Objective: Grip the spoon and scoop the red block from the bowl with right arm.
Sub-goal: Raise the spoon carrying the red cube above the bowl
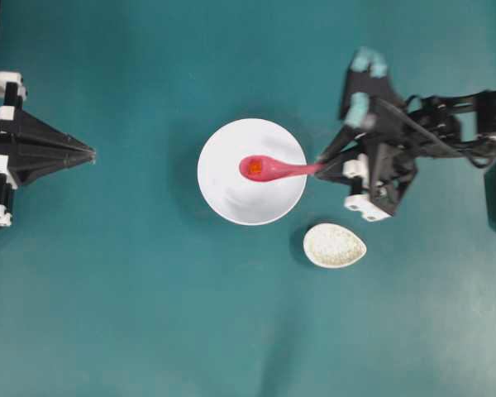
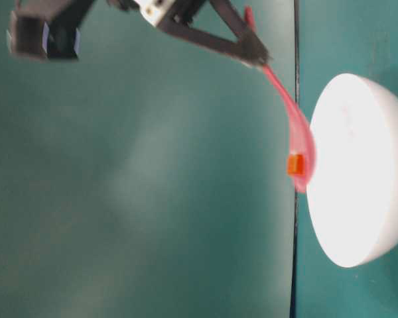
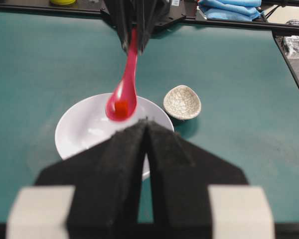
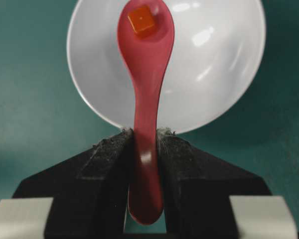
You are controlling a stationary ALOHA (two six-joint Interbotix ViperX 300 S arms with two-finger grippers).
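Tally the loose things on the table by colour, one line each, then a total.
White: 2, the bowl and the small speckled dish.
Pink-red: 1, the spoon.
Orange-red: 1, the block.
Total: 4.

You have a glossy pink-red spoon [image 4: 145, 89] showing highlights, a smooth shiny white bowl [image 4: 214, 59], a matt orange-red block [image 4: 141, 21], and a crackle-glazed small dish [image 3: 182, 102]. The tabletop [image 1: 107, 314] reads matt teal. The right tool's pads [image 4: 107, 164] look rough, black, foam-like.
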